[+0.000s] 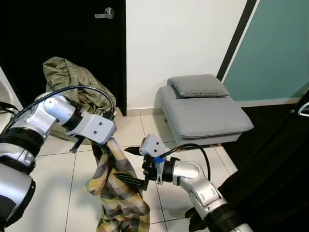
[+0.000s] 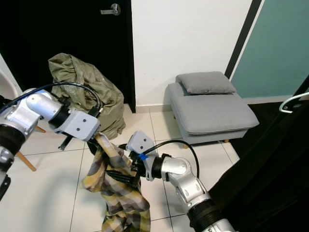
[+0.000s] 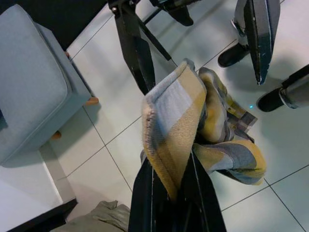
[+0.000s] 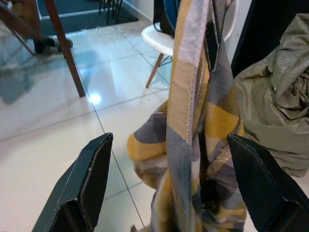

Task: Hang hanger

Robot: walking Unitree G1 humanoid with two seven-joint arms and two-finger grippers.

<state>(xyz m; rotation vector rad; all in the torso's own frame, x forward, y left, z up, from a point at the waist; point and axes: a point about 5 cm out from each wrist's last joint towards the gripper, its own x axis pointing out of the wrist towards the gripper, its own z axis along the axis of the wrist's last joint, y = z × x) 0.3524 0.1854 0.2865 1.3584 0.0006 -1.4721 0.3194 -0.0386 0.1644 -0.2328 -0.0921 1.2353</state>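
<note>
Still early | left gripper (image 3: 176, 191) pinched yellow-and-grey plaid cloth garment (image 1: 118, 193) aloft | right gripper (image 4: 174, 188) spread around it | white hanger visible at far right; hanging remained.

Glaring softly off the glossy floor tiles (image 4: 91, 99), staying sharp throughout, darkening to black around the door (image 1: 63, 29).
</note>
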